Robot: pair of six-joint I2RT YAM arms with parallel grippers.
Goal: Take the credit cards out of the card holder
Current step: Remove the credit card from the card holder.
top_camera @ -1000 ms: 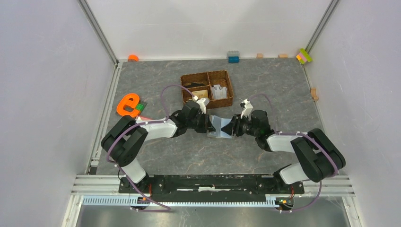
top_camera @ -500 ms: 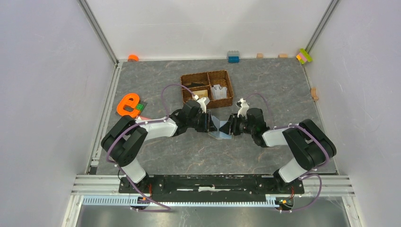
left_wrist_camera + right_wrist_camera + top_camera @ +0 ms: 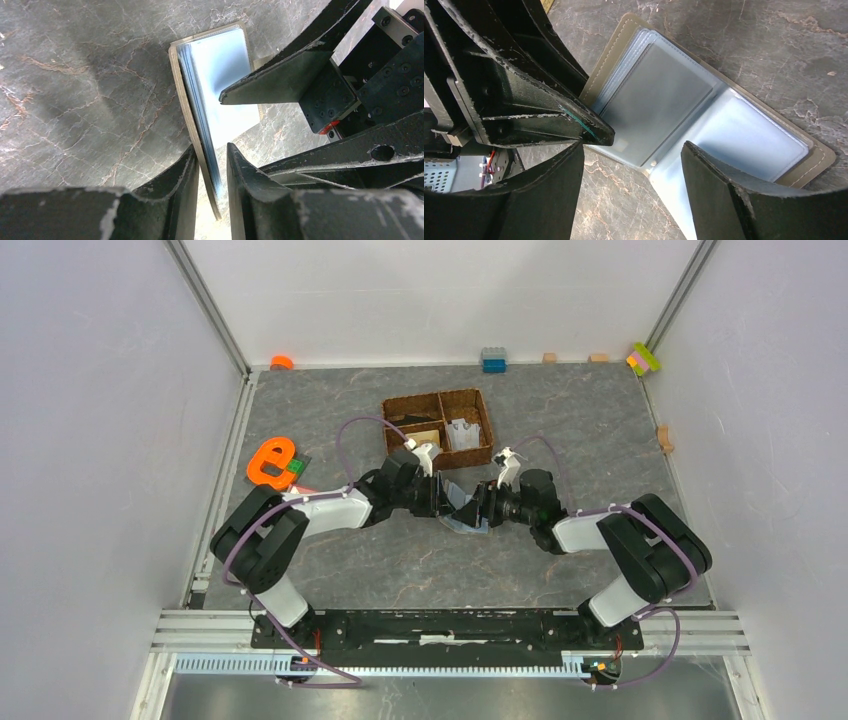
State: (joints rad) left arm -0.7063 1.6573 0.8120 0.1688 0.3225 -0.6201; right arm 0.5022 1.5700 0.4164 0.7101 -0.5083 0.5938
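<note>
just on the near side of the basket (image 3: 438, 427), the card holder (image 3: 465, 512) lies open. the left gripper (image 3: 211, 150) is part open around one upright cover; the right gripper (image 3: 630, 147) hangs spread above the sleeves (image 3: 659, 100). best to nip only a card's edge and slide it outward; no card shows clearly.

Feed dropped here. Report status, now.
Left gripper part open around card holder cover, right gripper open above it. Holder spread open, one flap raised. Nothing in the way.

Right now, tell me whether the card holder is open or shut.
Open. In the right wrist view the card holder is spread apart, its clear inner sleeves exposed on both halves.
</note>
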